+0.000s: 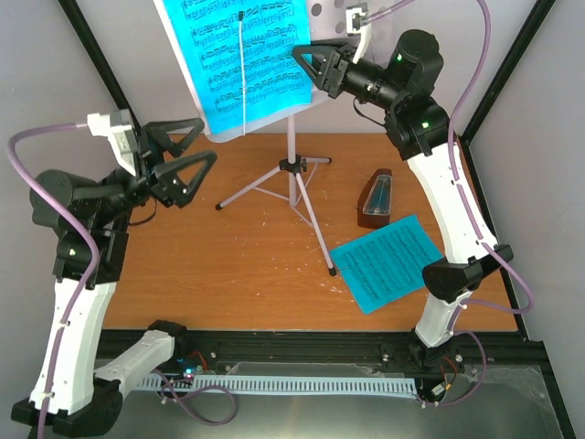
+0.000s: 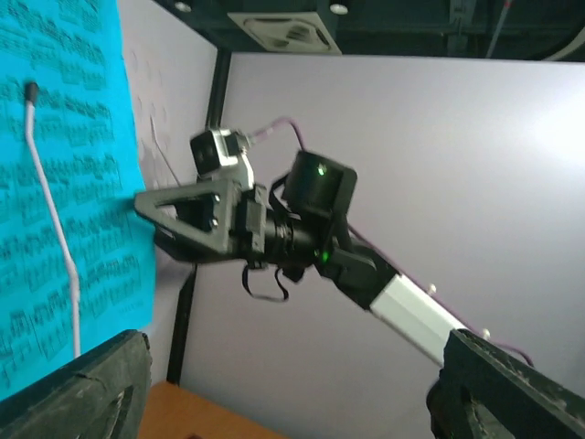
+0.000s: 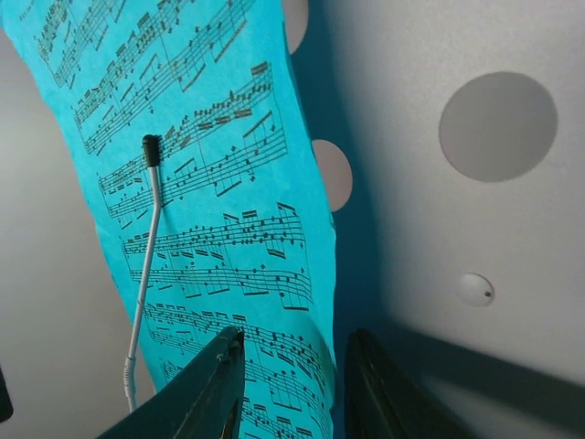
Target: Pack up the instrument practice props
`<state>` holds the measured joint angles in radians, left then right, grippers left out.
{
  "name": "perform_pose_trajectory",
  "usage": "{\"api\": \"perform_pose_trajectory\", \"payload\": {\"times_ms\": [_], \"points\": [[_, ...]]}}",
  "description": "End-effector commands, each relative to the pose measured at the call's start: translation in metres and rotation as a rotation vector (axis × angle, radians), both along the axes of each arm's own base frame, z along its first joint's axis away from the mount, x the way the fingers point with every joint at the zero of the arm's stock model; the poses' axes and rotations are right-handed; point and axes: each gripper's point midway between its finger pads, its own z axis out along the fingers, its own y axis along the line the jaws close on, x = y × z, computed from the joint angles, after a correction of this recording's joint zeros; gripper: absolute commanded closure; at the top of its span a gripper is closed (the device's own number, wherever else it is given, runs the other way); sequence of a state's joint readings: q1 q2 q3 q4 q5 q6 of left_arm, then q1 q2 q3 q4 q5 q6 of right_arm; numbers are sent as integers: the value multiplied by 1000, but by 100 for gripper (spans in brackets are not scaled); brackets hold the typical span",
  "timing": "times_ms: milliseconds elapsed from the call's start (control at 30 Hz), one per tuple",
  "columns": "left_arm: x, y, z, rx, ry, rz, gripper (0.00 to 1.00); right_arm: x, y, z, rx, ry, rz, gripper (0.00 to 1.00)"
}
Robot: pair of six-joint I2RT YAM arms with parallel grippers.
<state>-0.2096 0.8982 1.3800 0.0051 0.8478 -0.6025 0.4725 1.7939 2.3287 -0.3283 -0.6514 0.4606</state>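
The silvery music stand [image 1: 292, 169] stands at the back centre of the table, and its perforated desk [image 3: 439, 210] holds a cyan sheet-music page [image 1: 242, 55] under a white wire clip [image 3: 146, 256]. My right gripper [image 1: 315, 64] is open, with the page's right edge [image 3: 302, 274] between its fingers [image 3: 206, 389]. My left gripper [image 1: 203, 142] is open and empty, raised left of the stand; its view shows the page [image 2: 55, 183] and the right gripper [image 2: 151, 224]. A second cyan page [image 1: 393, 261] lies flat at the right. The brown metronome [image 1: 376, 198] stands behind it.
The stand's tripod legs [image 1: 315, 229] spread over the middle of the wooden table [image 1: 228, 265]. Black frame posts [image 1: 91, 55] and grey walls close in the back and sides. A white cable tray [image 1: 302, 384] runs along the near edge.
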Motion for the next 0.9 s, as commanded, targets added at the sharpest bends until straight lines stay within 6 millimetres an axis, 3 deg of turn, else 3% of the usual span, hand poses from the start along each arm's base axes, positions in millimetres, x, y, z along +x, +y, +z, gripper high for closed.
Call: {"api": "perform_pose_trajectory", "payload": {"times_ms": [0,200,467,867], "points": [[23,6,23,-47,10,72,17,-9,2,17,30,-63,41,69],[56,-3,31,-63,75,95,26,-6,5,14,17,-68,34,74],[75,-27,37,-45,77,131,34,-4,3,16,12,-91,4,79],[108,-30,28,-48,146,228,39,-3,3,16,11,-98,0,82]]}}
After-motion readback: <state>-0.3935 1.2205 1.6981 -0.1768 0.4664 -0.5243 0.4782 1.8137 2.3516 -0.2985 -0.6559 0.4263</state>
